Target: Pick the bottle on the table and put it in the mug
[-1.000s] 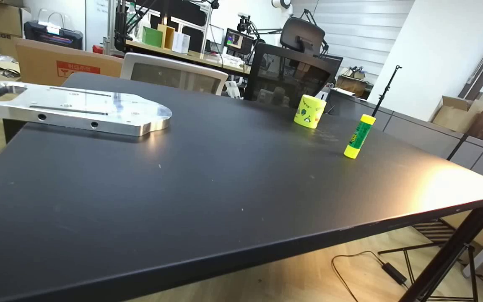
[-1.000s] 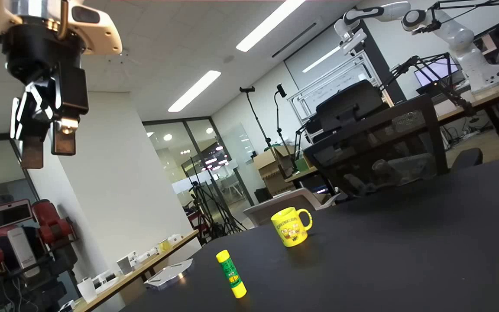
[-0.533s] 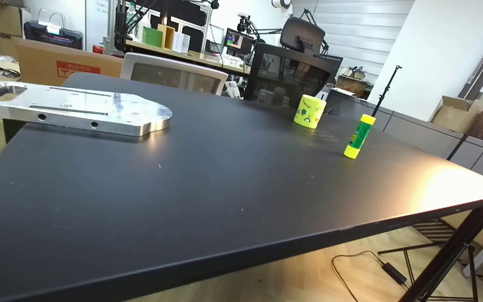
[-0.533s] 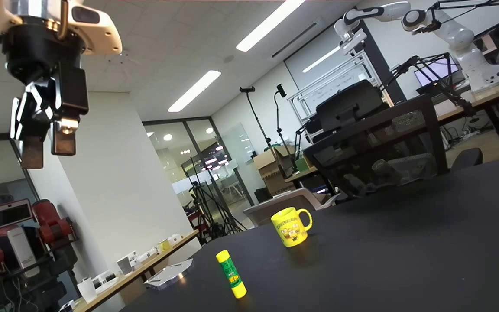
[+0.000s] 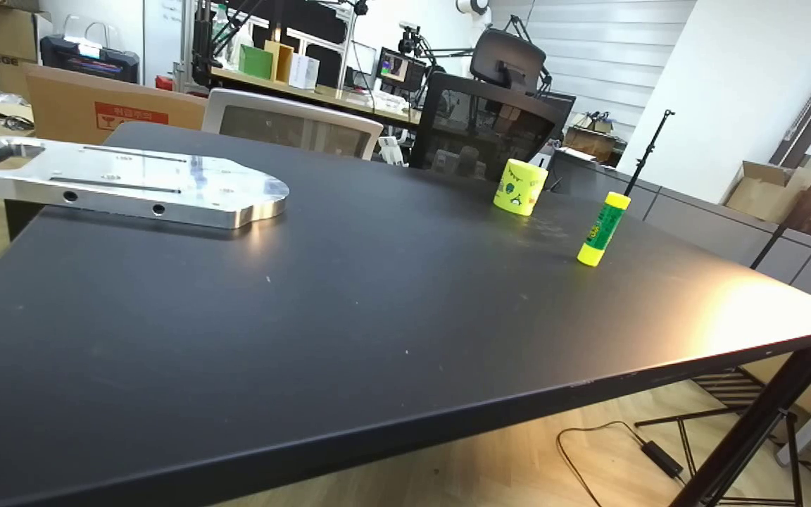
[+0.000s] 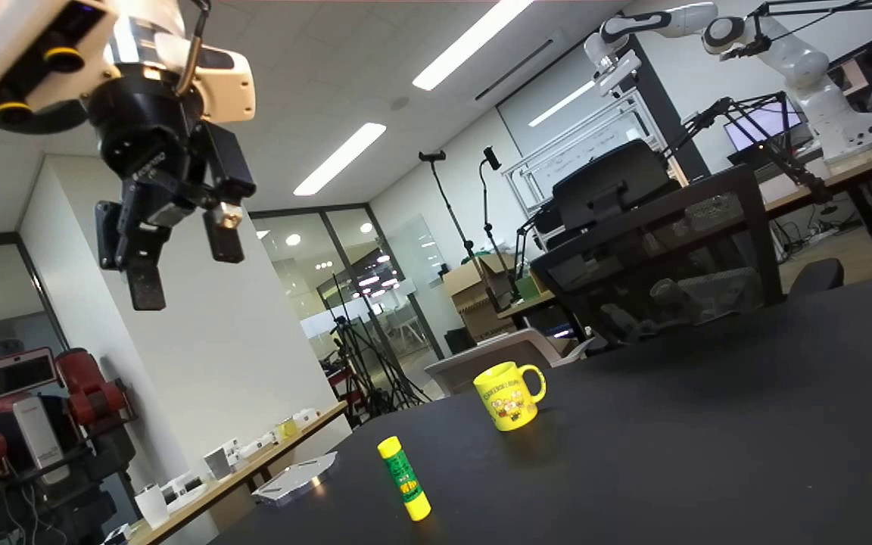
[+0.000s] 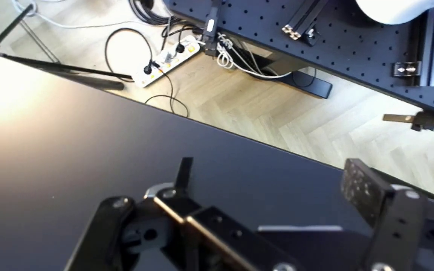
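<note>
The bottle, slim and yellow with a green label band, stands upright on the table in both exterior views point(image 5: 604, 229) point(image 6: 404, 479). The squat yellow-green mug point(image 5: 520, 186) stands upright near it; its handle shows in an exterior view point(image 6: 508, 396). The table is a flat black top point(image 5: 377, 303) point(image 6: 671, 446). My gripper point(image 6: 188, 278) hangs high in the air at the upper left in an exterior view, well apart from bottle and mug. In the wrist view its fingers point(image 7: 271, 169) are wide apart with nothing between them. Bottle and mug are out of the wrist view.
A silver metal plate point(image 5: 124, 179) lies at the table's far end; it also shows in an exterior view point(image 6: 296, 481). Chairs point(image 5: 293, 120) point(image 6: 663, 257) stand along a table side. The wrist view shows the table edge, floor cables, a power strip point(image 7: 168, 62) and a perforated dark bench point(image 7: 345, 49).
In an exterior view, my gripper has moved right and turned somewhat in the last half second, and its fingers look farther apart. The bottle and mug have not moved.
</note>
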Controlling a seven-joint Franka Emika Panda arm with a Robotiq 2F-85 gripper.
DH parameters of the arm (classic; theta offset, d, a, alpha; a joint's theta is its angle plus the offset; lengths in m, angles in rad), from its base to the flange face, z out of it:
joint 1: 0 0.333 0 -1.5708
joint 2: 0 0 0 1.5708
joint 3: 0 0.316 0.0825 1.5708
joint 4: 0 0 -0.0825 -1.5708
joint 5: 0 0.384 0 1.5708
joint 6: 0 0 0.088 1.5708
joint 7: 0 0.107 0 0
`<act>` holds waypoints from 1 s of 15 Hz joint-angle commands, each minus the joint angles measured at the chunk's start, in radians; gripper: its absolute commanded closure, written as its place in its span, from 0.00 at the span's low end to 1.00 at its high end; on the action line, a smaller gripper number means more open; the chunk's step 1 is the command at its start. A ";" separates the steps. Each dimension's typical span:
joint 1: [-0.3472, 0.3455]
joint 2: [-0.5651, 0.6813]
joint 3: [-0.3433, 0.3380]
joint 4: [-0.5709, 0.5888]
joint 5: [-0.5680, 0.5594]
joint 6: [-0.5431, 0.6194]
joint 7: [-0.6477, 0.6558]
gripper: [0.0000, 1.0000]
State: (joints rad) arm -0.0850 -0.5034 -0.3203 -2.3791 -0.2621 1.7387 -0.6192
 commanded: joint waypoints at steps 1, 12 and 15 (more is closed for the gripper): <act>0.012 0.034 0.031 -0.030 -0.060 0.151 -0.079 0.00; 0.079 0.181 0.103 -0.040 0.103 0.397 -0.242 0.00; 0.059 0.166 0.118 -0.063 0.086 0.394 -0.238 0.00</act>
State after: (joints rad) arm -0.0102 -0.3383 -0.2179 -2.4433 -0.1827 2.1341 -0.8531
